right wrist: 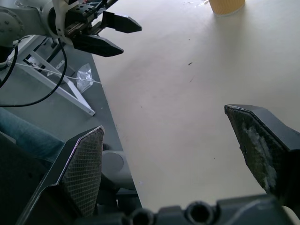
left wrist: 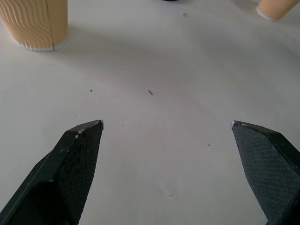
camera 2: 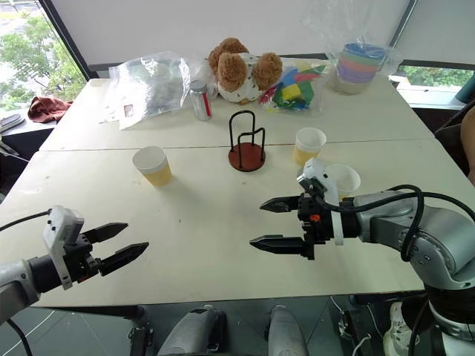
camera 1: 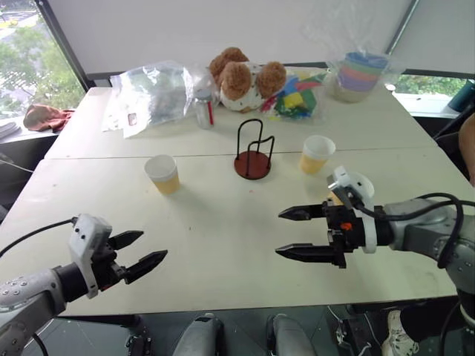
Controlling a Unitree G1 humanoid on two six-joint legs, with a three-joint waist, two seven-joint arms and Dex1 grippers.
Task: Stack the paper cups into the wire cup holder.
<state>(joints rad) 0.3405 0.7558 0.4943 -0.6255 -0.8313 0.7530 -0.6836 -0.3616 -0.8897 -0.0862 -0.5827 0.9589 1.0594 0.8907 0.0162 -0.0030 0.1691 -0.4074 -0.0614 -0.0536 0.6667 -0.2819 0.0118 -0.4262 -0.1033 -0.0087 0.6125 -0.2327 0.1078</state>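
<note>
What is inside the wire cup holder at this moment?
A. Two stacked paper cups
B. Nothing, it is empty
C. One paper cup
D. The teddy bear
B. The wire cup holder shows only its black loops and bare reddish-brown base; paper cups stand apart on the table, one to its left and one to its right, and a third sits behind the right end effector.

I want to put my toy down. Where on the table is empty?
Bare room lies on the near table between both open grippers, left and right, before the wire cup holder. The far side is crowded: teddy bear, plastic bags.
</note>
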